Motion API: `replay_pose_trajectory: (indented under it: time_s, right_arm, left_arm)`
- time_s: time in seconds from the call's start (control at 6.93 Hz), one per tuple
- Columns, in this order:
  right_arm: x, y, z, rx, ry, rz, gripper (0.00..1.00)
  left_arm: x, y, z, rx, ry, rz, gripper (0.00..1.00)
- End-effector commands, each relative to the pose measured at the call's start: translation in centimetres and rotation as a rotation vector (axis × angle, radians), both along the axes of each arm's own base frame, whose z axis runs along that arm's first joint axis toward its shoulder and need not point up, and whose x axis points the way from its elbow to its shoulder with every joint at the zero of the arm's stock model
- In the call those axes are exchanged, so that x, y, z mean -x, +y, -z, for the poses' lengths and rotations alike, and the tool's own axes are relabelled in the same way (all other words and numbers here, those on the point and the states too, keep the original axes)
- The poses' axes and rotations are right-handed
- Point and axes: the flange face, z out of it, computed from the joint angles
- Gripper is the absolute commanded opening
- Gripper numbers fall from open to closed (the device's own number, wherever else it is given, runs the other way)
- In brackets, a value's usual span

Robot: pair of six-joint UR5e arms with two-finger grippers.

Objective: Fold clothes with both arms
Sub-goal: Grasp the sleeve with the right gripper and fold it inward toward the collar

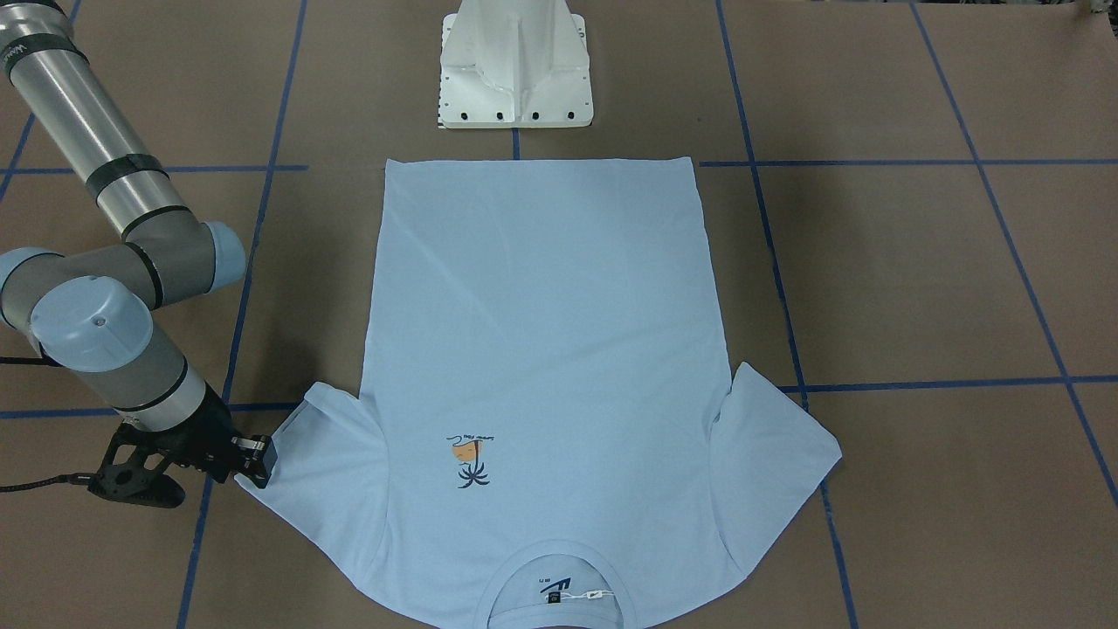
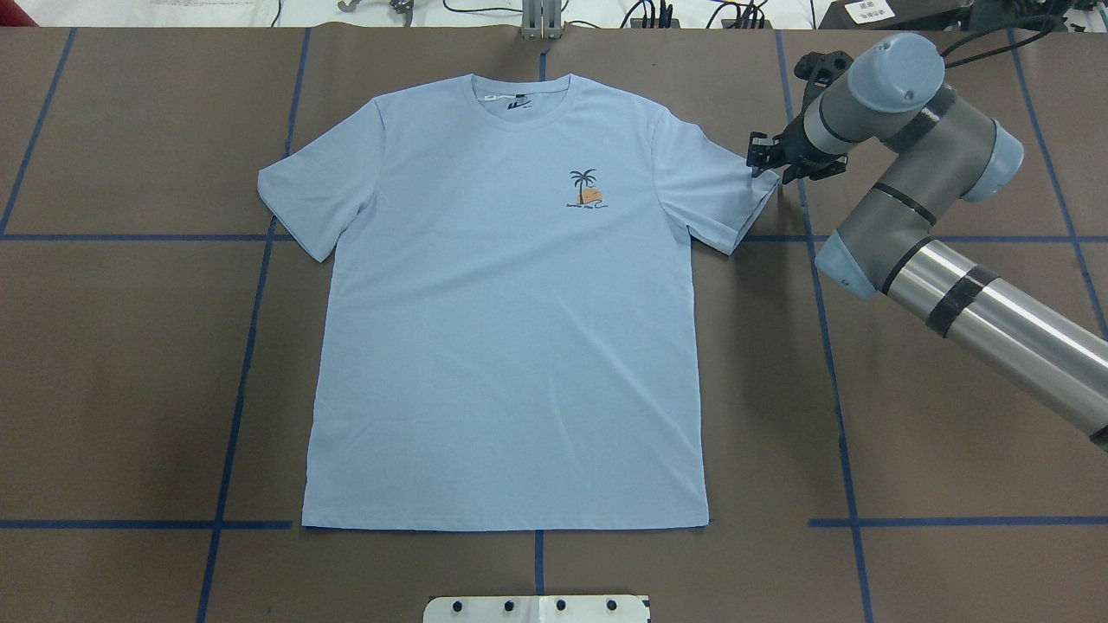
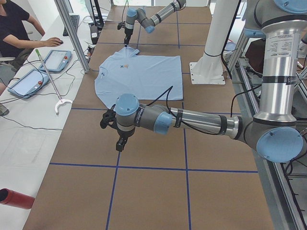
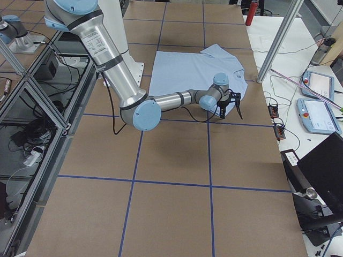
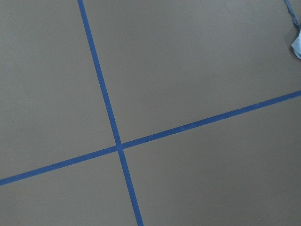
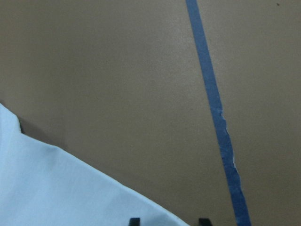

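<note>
Your T-shirt lies flat and front up in the middle of the table, collar away from the robot and hem toward the white pedestal. The chest print shows a navy palm tree over an orange patch, with a line of script beneath it that is too small to read. The dark neck label carries a white mark, also not legible.

The right arm reaches in bent at the wrist, with its gripper pointing down at the outer corner of the sleeve. In the right wrist view its black fingertips stand apart, and the sleeve edge runs in between them.

The left arm stretches high over bare brown paper, clear of the shirt, with its gripper pointing down. You cannot tell from these views whether that claw is spread or closed.

The cloth is smooth, light blue knit. The table cover is matte brown, crossed by blue tape.
</note>
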Motion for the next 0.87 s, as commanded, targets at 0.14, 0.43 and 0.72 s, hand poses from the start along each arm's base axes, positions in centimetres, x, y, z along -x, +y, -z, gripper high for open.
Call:
replay_pose_trajectory:
  time_s: [0.14,0.43,0.72]
  right_arm:
    - [0.3,0.4,0.6,-0.005,-0.013,0.009,0.00]
    - [1.4,1.8,4.8,-0.021,-0.077,-0.003,0.00]
    - [8.9,2.6,15.6,0.081,-0.224,-0.070,0.00]
  left_arm:
    - [0.0,0.0,0.0,-0.001,0.000,0.001,1.00]
    - [0.0,-0.1,0.1,-0.003,0.000,0.001,1.00]
    - [0.0,0.0,0.4,-0.007,0.001,0.001,1.00]
